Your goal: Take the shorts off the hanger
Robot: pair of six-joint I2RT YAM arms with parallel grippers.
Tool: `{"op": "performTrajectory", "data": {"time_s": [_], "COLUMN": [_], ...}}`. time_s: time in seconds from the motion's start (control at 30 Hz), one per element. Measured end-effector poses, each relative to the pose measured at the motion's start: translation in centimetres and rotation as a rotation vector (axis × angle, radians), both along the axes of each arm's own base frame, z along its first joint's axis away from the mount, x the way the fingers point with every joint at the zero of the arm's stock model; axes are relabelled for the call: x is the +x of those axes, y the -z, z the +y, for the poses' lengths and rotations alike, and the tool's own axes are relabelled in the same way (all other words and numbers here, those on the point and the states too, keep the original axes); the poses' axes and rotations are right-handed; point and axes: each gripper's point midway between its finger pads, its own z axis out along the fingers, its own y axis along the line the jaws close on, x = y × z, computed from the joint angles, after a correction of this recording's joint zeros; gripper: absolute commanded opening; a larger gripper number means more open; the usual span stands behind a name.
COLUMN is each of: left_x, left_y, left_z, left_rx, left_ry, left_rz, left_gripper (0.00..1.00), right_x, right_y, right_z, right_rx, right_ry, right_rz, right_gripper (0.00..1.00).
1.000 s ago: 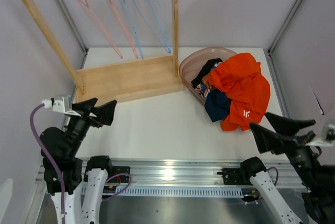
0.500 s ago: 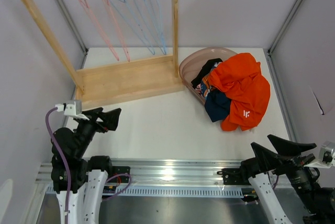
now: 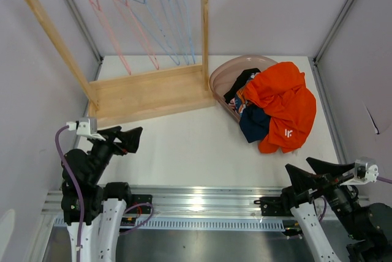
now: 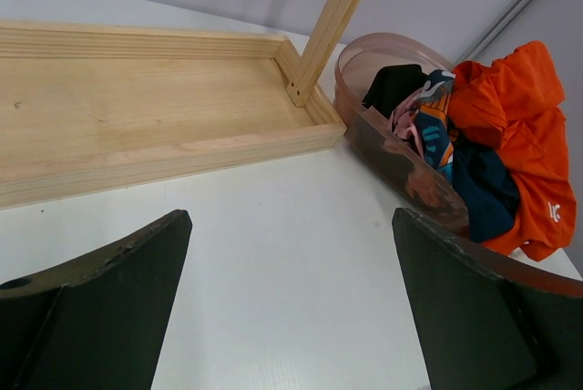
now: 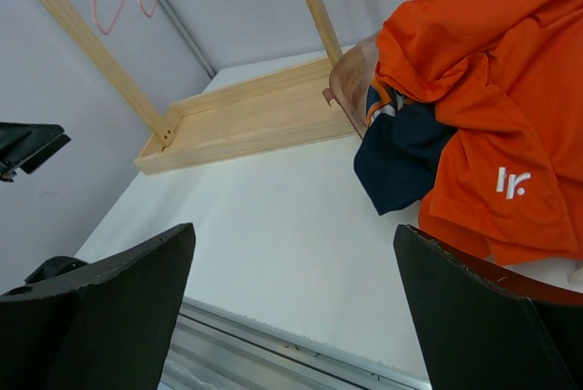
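Observation:
The shorts lie in a heap in and over a pink basket [image 3: 228, 72] at the right. The orange pair [image 3: 282, 106] is on top, with the navy pair [image 3: 254, 124] and the black pair [image 3: 242, 81] under it. The left wrist view shows the orange [image 4: 515, 126], navy [image 4: 483, 189], black [image 4: 396, 85] and teal-orange print [image 4: 433, 130] pairs. The pink and blue wire hangers [image 3: 147, 23] hang bare on the wooden rack [image 3: 147, 93]. My left gripper [image 3: 125, 134] is open and empty at the near left. My right gripper [image 3: 299, 165] is open and empty at the near right.
The rack's wooden base tray [image 4: 137, 89] stands at the back left, its upright post [image 4: 332, 21] beside the basket [image 4: 392, 158]. Grey walls close in the table on three sides. A metal rail [image 3: 196, 204] runs along the near edge.
My right arm has drawn back and lower toward the near edge. My left arm has dropped slightly nearer. The bare hangers are swinging on the rail.

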Motion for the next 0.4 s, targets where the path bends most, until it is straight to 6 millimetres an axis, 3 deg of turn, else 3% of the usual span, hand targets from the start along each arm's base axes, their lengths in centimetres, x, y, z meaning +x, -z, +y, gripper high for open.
{"op": "performTrajectory", "data": {"time_s": [0.4], "left_x": [0.35], "left_y": [0.26], "left_z": [0.24], "left_rx": [0.000], "left_ry": [-0.013], "left_rz": [0.010], "left_gripper": [0.99], "right_x": [0.64], "right_y": [0.20], "right_z": [0.23], "right_rx": [-0.029], "right_ry": [-0.008], "right_rz": [-0.015], "right_gripper": [1.00]}}
